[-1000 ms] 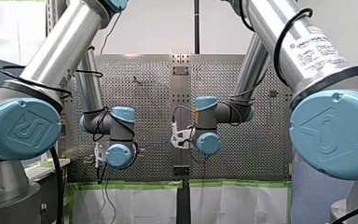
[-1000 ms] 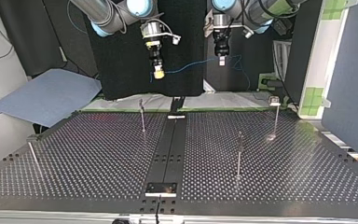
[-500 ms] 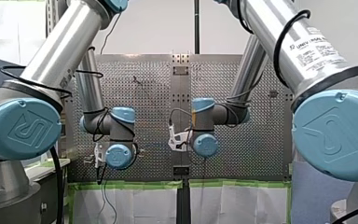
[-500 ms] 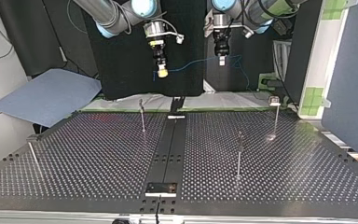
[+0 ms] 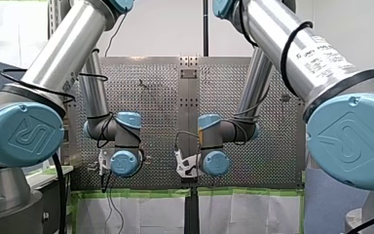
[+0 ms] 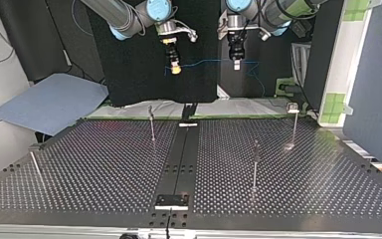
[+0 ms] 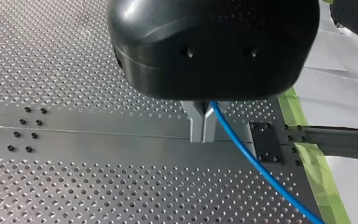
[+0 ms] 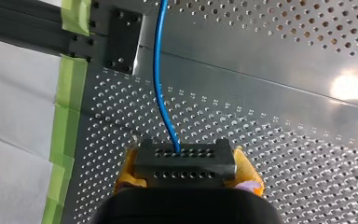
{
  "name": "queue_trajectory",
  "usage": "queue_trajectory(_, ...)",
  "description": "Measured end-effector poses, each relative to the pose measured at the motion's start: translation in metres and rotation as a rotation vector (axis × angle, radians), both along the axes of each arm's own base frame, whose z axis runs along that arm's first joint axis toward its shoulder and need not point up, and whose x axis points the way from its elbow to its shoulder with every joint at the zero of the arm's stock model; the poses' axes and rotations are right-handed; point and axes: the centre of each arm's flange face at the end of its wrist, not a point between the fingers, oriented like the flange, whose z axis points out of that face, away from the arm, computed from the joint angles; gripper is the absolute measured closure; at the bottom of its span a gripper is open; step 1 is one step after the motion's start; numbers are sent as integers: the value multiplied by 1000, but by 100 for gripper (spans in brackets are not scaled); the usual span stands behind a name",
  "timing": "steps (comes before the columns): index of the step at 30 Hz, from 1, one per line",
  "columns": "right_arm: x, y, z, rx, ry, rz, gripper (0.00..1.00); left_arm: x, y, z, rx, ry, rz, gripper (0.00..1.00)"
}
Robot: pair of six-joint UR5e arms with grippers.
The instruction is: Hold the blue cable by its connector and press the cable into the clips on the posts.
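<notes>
Looking at front view: wrists (image 5: 124, 163) hang side by side in front of upright perforated panel (image 5: 146, 112), cable hard to spot. Top view: right gripper (image 6: 175, 69) and left gripper (image 6: 236, 63) hold blue cable (image 6: 206, 62) strung between them, clear of posts (image 6: 151, 124). Left wrist view: metal fingers (image 7: 203, 126) pinched tight on cable. Right wrist view: yellow pads (image 8: 128, 168) clamp black connector (image 8: 185, 163), cable running off ahead.

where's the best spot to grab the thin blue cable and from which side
Grip the black perforated block connector at the end of the thin blue cable, coming from the side opposite the cable's exit. Its flat, parallel side faces suit two pads; my right gripper holds it so between yellow pads.
</notes>
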Motion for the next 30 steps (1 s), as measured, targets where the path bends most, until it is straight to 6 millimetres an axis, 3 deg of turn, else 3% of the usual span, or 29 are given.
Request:
queue_trajectory(7,0,-1,1,2,1,-3,100,0,1,-1,6,6,0,98)
queue_trajectory(11,6,-5,15,-5,-23,-19,100,5,8,-1,38,22,18,98)
queue_trajectory(20,24,-13,66,-2,-146,20,100,16,19,25,109,25,67,98)
queue_trajectory(30,48,-26,137,-48,-212,84,100,50,17,75,52,-41,132,98)
